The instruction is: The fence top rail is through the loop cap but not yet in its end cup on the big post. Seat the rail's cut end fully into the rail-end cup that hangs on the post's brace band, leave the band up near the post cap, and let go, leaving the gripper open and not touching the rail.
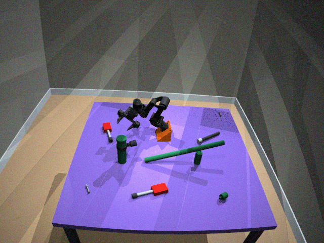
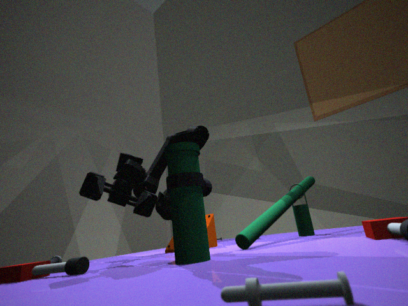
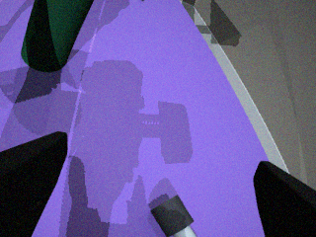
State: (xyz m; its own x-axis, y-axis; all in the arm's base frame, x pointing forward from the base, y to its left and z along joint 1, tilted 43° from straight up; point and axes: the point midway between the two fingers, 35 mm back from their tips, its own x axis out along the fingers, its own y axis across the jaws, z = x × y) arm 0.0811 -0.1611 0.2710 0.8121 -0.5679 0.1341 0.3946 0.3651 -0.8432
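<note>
The green rail (image 1: 167,154) (image 2: 266,221) slopes through the wire loop (image 2: 295,185) above the small green post (image 1: 198,158) (image 2: 303,221). Its lower end is down at or near the table, apart from the cup. The big green post (image 1: 121,156) (image 2: 189,227) (image 3: 59,30) stands upright. Its black band (image 2: 184,180) sits a little below the post cap (image 1: 121,138). The black rail-end cup (image 1: 132,143) (image 2: 206,187) sticks out on the rail's side, with no rail in it. My gripper (image 1: 122,125) (image 2: 118,196) (image 3: 165,158) is open and empty, raised behind the big post, clear of the rail.
A red-headed tool (image 1: 107,127) (image 2: 20,272) lies behind the big post; its dark handle end (image 3: 172,215) shows below my fingers. Another red-headed tool (image 1: 159,189) lies in front. A dark rod (image 1: 210,136), a bolt (image 1: 87,189) (image 2: 296,290) and a green cap (image 1: 224,195) lie around.
</note>
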